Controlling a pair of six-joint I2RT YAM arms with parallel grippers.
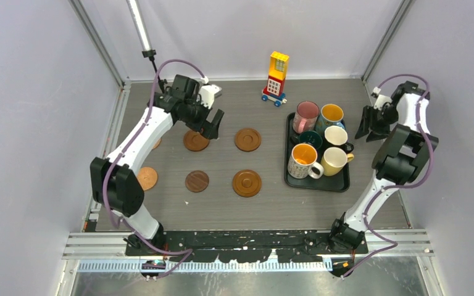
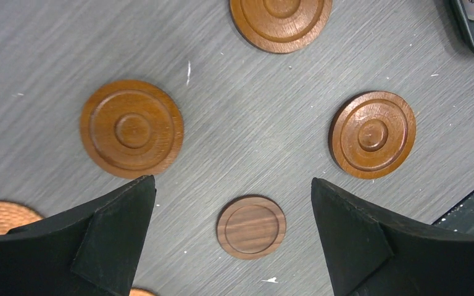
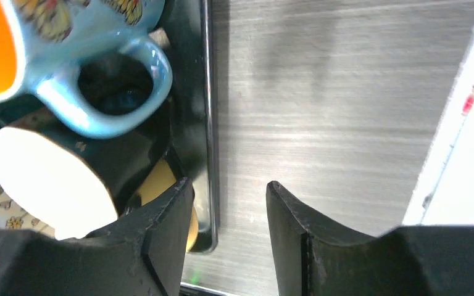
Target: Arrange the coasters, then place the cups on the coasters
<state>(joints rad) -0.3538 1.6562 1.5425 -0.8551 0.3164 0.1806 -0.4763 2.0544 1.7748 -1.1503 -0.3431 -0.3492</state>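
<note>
Wooden round coasters (image 1: 247, 139), brown to orange-brown, several ringed, lie apart on the grey tabletop (image 1: 265, 111) at left. Left tool (image 2: 232, 180) hangs over them, fingers wide apart, empty. Six handled ceramic cups (image 1: 304, 159) crowd a black rectangular tray (image 1: 330, 184). Right tool (image 3: 228, 183), fingers partly apart, empty, beside the tray's right edge.

The tabletop (image 2: 253, 123) is matt grey with fine brushed streaks and a few white flecks. The coasters (image 2: 132, 129) on it are wood with a smooth satin finish, most of them turned with raised concentric rings in warm orange-brown; one darker coaster (image 2: 250, 227) shows straight grain. The cups (image 3: 86, 24) look like glazed ceramic, glossy with bright highlights, and sit in a shiny black tray (image 3: 206, 92) whose rim catches light, while the left hand (image 2: 232, 185) has matt black, plastic-looking fingers (image 2: 111, 240).
</note>
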